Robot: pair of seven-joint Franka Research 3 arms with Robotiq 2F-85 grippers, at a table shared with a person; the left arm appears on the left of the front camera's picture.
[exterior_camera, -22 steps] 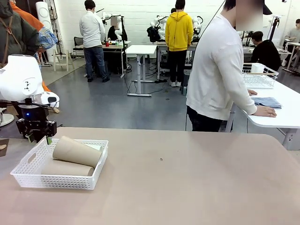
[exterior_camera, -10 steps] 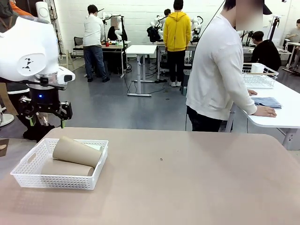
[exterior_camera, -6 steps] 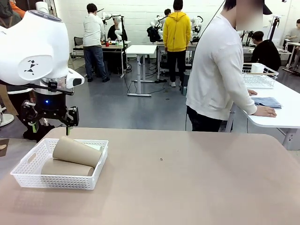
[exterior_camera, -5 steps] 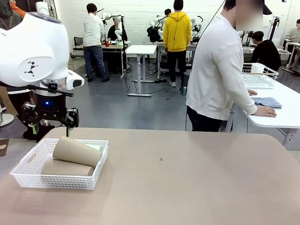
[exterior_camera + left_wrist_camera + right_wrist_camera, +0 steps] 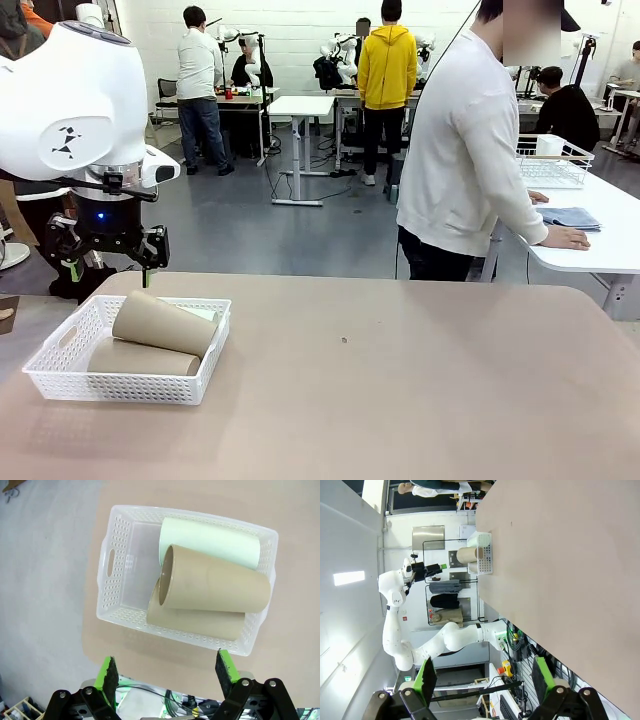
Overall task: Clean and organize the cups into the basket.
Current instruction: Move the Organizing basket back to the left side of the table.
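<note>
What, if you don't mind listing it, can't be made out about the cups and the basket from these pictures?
- Mint-green cup: front view shows just a sliver behind the top tan cup.
- Lower tan cup: its mouth is hidden under the top cup in the left wrist view.
- Basket floor beneath the cups: covered.
- In the right wrist view the basket is too small to count cups.

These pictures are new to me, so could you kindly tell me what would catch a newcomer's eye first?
Most striking is the white basket at the table's near left, holding three cups lying on their sides: a tan cup stacked on another tan cup and a mint-green cup. The left tool hangs open above the basket's far edge. A person in a white top stands at the far side, turned toward another table.
</note>
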